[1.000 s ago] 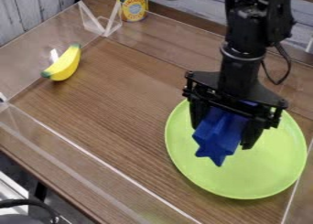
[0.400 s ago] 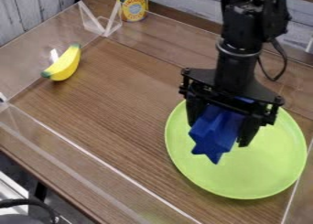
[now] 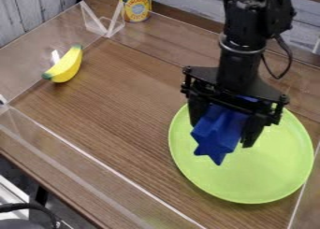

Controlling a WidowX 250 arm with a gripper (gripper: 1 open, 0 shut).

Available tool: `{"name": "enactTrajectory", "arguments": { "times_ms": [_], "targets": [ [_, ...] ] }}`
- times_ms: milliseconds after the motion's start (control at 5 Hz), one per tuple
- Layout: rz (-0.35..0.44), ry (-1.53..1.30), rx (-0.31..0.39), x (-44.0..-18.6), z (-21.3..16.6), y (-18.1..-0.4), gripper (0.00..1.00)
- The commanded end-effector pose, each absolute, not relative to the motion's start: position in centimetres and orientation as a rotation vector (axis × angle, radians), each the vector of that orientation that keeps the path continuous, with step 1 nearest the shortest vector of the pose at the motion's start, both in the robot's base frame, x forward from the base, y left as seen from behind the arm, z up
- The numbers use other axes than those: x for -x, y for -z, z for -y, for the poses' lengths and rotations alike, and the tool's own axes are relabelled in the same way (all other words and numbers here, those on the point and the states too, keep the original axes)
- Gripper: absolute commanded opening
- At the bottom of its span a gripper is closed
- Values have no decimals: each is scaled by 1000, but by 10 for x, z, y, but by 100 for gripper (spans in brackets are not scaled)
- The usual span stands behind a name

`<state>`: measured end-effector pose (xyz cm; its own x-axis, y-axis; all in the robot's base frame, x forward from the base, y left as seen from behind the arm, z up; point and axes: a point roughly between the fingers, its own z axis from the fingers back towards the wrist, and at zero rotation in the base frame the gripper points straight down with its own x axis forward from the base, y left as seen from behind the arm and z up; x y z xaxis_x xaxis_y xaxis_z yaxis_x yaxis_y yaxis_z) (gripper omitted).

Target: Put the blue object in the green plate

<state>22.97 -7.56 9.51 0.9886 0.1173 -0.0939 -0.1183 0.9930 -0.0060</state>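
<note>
Your gripper (image 3: 230, 120) is clamped on the blue object (image 3: 219, 135), a blue star-shaped block hanging from its fingers over the green plate (image 3: 278, 169), toward the plate's 10 o'clock rim. A banana (image 3: 64, 64) lies well apart at the table's (image 3: 119, 102) 9 o'clock side.

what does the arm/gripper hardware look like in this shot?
All black. The arm is a chunky, roughly cylindrical column. The gripper has a wide horizontal crossbar with dark fingers hanging below. A thin black cable loops off the arm's side. No visible markings or logos.
</note>
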Motion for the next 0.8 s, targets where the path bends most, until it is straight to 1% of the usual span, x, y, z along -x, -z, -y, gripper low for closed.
{"name": "enactTrajectory", "arguments": {
  "times_ms": [0, 600],
  "targets": [
    [-35, -123, 33, -234, 75, -112, 100],
    [-41, -115, 31, -230, 75, -113, 100]
  ]
}}
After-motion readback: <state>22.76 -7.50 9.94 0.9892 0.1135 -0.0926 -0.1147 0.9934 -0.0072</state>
